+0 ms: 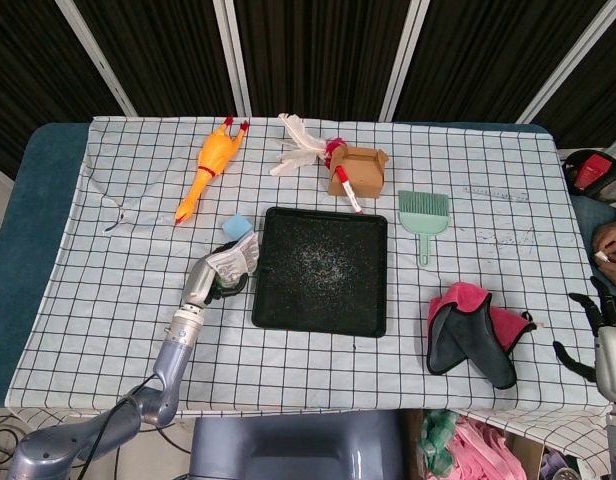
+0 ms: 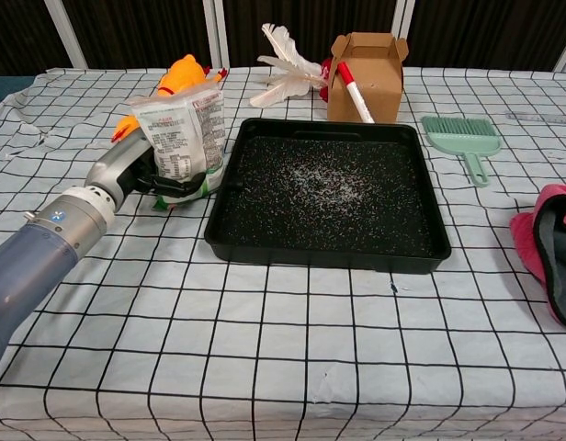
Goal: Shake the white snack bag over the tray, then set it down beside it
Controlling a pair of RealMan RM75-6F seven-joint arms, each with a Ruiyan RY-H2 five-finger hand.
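Toward the table's left edge, the left hand [image 2: 127, 170] grips the white snack bag [image 2: 180, 136], holding it upright with its base on the checked cloth just beside the left wall of the black tray [image 2: 230, 197], whose floor is dusted with fine white crumbs [image 2: 331, 181]. Behind the tray near the table's far edge stands an open brown cardboard box [image 2: 366, 75] with a red-capped marker [image 2: 355, 94] leaning against its front. At the table's right edge the right hand [image 1: 600, 330] holds nothing, its fingers spread apart.

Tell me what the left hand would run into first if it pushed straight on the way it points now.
Probably the blue sponge just beyond the white snack bag that the left hand grips; the yellow rubber chicken lies further along.
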